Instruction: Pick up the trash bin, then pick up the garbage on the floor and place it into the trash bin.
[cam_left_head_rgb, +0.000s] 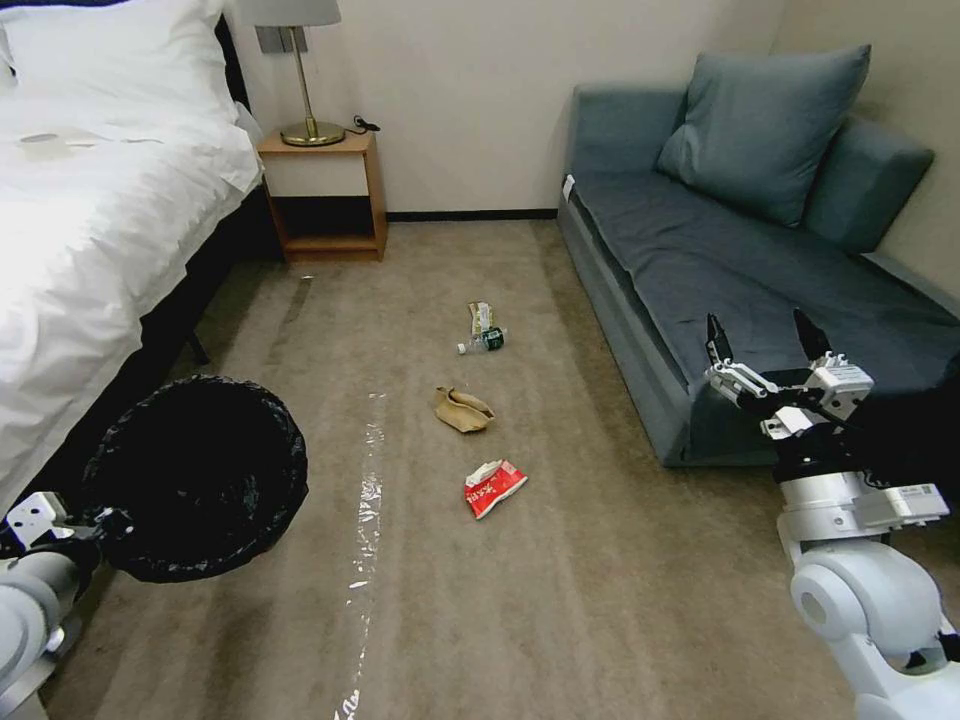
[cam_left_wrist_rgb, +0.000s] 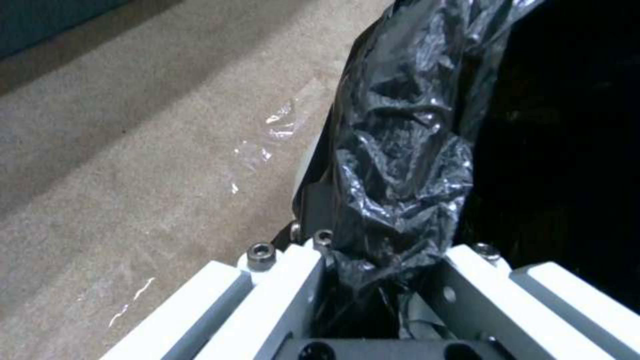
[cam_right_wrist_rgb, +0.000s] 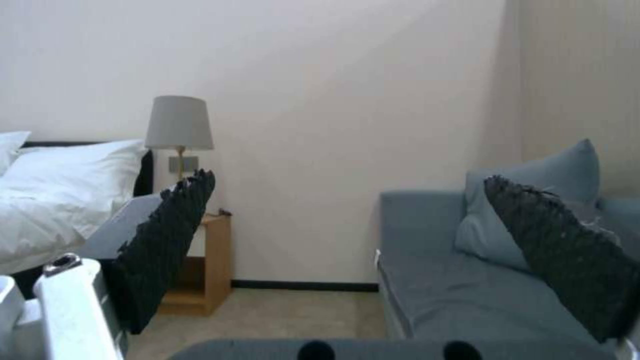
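Trash bin (cam_left_head_rgb: 195, 478), its rim wrapped in glossy, crumpled black liner, held above the carpet (cam_left_head_rgb: 600, 600) beside the bed (cam_left_head_rgb: 100, 250) by the left gripper (cam_left_wrist_rgb: 383, 280), pinched on its rim. Right gripper (cam_left_head_rgb: 768, 340), fingers spread and empty, raised before the sofa (cam_left_head_rgb: 700, 260). Red-and-white packet (cam_left_head_rgb: 493, 487), tan bag (cam_left_head_rgb: 462, 409) and bottle (cam_left_head_rgb: 483, 341) lie on the carpet between them.

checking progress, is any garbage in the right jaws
No, the right gripper is open and empty in front of the sofa.
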